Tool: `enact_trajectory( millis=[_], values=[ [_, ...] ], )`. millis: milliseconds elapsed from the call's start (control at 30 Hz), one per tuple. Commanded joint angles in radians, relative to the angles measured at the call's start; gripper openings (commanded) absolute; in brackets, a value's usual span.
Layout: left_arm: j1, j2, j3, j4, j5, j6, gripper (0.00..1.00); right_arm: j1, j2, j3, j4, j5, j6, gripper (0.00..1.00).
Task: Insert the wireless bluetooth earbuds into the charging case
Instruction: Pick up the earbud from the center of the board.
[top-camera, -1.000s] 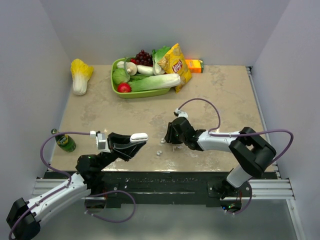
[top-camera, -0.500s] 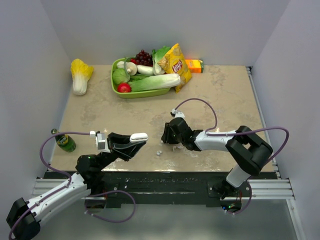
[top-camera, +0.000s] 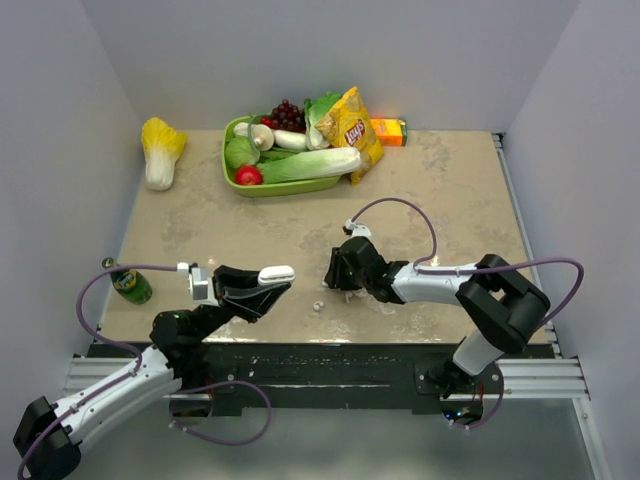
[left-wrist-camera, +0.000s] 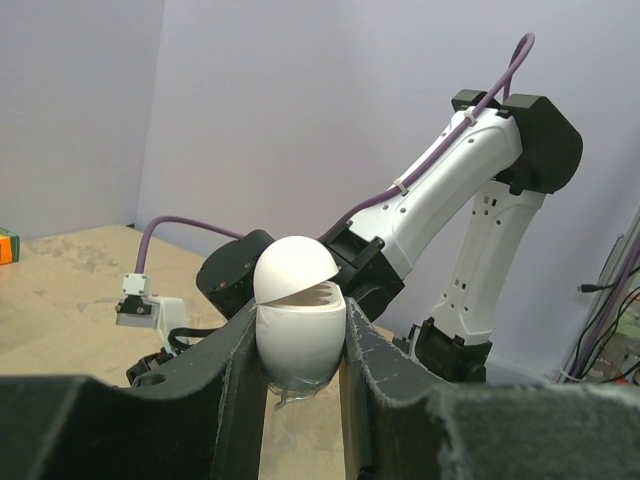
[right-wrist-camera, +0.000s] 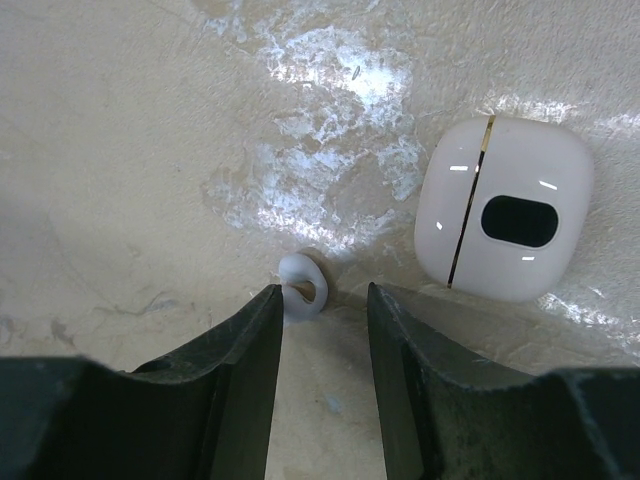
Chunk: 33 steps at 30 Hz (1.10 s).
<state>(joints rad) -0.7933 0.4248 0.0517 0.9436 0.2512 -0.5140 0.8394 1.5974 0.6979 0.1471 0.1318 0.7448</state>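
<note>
My left gripper (top-camera: 266, 283) (left-wrist-camera: 296, 335) is shut on the white charging case (top-camera: 277, 272) (left-wrist-camera: 297, 325) and holds it above the table's near left, lid slightly ajar. My right gripper (top-camera: 333, 276) (right-wrist-camera: 322, 296) is low on the table, open. A tiny white looped earbud piece (right-wrist-camera: 303, 289) lies at its fingertips, touching the left finger (right-wrist-camera: 250, 350). A larger white rounded earbud (right-wrist-camera: 503, 222) with a gold line and a dark oval lies just beyond the right finger. In the top view one small white earbud (top-camera: 318, 306) lies on the table near the right gripper.
A green bottle (top-camera: 130, 284) stands at the near left edge. A green tray (top-camera: 235, 180) of vegetables, grapes and a chip bag sits at the back. A cabbage (top-camera: 160, 150) lies at the back left, an orange box (top-camera: 390, 131) at the back.
My right gripper has shifted slightly left along the table towards the small white pieces. The left arm has held still with the case.
</note>
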Motion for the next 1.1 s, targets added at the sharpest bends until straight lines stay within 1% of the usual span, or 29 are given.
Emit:
enact_trajectory(
  millis=[0,233,500,733,833,1067],
  values=[
    [-0.001,-0.015,-0.087,0.055,-0.001,-0.011,0.00,0.006,-0.011,-0.020,-0.052,0.018,0.005,0.43],
    [-0.003,-0.011,-0.092,0.063,-0.001,-0.015,0.00,0.007,0.018,-0.017,-0.057,0.020,-0.008,0.43],
    [-0.003,-0.011,-0.092,0.064,0.002,-0.015,0.00,0.030,0.082,0.035,-0.099,0.028,-0.041,0.41],
    [-0.001,-0.014,-0.092,0.061,0.002,-0.014,0.00,0.035,0.095,0.040,-0.100,0.028,-0.045,0.40],
    [-0.003,-0.011,-0.092,0.064,0.002,-0.012,0.00,0.033,0.081,0.032,-0.095,0.028,-0.033,0.41],
    [-0.003,-0.014,-0.090,0.066,0.005,-0.014,0.00,0.021,-0.057,0.006,-0.132,0.065,-0.005,0.45]
  ],
)
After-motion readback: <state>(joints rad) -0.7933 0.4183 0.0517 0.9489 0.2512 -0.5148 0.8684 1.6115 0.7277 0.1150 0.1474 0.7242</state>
